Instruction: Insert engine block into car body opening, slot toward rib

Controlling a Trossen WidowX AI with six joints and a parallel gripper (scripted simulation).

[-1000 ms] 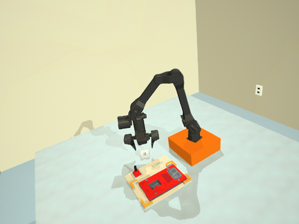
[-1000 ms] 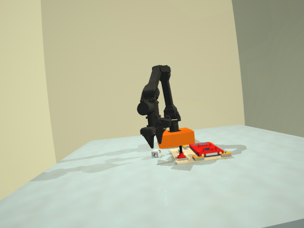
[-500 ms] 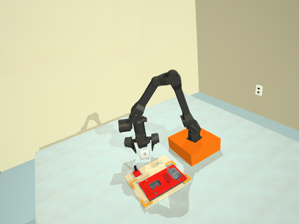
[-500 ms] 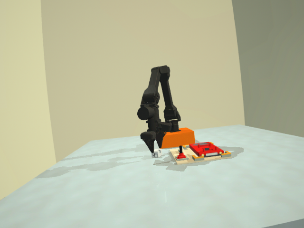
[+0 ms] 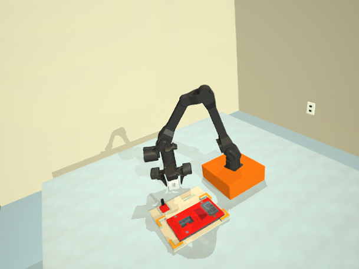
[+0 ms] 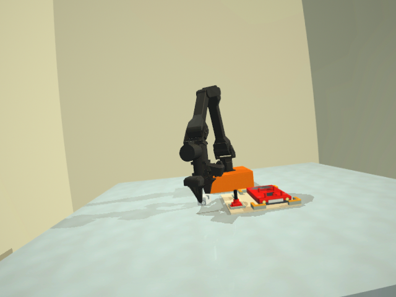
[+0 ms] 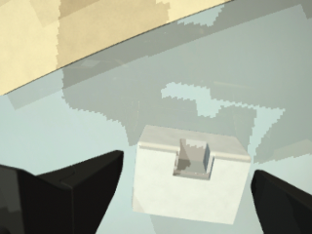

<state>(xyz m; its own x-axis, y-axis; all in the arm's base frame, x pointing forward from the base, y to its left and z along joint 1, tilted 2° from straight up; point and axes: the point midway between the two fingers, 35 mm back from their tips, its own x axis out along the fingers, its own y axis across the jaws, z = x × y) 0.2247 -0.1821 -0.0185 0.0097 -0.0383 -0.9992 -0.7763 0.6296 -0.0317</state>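
The white engine block (image 5: 174, 187) (image 6: 206, 200) (image 7: 190, 200) stands on the table behind the board, its square slot on the edge toward the board in the wrist view. My gripper (image 5: 173, 184) (image 6: 204, 197) (image 7: 188, 169) is low over it, one finger on each side. The fingers are partly open; a gap shows at the left finger, and the right finger is very near the block's side. The red car body (image 5: 198, 226) (image 6: 253, 193) lies flat on the board. Its dark opening (image 5: 185, 220) (image 6: 270, 193) holds no block; a small red rib juts into it.
The beige board (image 5: 153, 211) (image 6: 225, 198) (image 7: 29, 49) has orange corner brackets (image 5: 176, 244) (image 6: 294, 200) around the car body. A red piece with an upright black peg (image 5: 164, 207) (image 6: 236, 203) stands on its corner. The orange base box (image 5: 216, 178) (image 6: 238, 182) is beside the board.
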